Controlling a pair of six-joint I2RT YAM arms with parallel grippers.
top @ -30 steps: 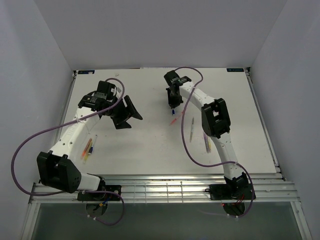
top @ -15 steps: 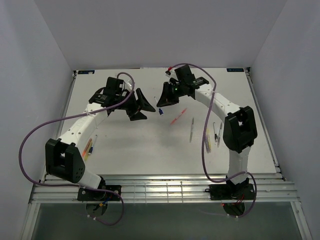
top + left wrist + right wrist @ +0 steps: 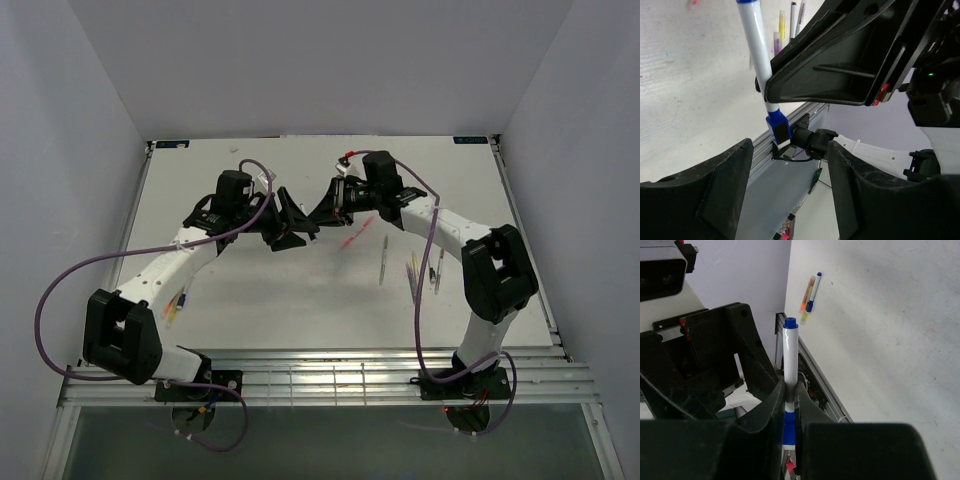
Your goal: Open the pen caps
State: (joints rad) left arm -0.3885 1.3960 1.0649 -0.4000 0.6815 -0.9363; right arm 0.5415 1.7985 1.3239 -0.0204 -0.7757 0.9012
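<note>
My right gripper [image 3: 790,390] is shut on a blue-and-white pen [image 3: 790,357] and holds it in the air over the middle of the table, its jaws pinching the barrel. In the left wrist view the same pen [image 3: 756,47] runs down to a blue cap [image 3: 778,131] with a dark clip. That cap hangs just beyond the tips of my left gripper [image 3: 788,150], which stands open with nothing between its fingers. Seen from above, the left gripper [image 3: 298,224] and the right gripper [image 3: 323,207] face each other tip to tip.
A red pen [image 3: 355,233], a grey pen [image 3: 384,262] and several more pens [image 3: 422,274] lie right of centre on the white table [image 3: 260,290]. Other pens [image 3: 176,299] lie by the left arm. A metal rail [image 3: 320,370] borders the near edge.
The right gripper has lifted the blue-and-white pen off the table and swung left. The left gripper has moved right to face it, its jaws a little narrower.
</note>
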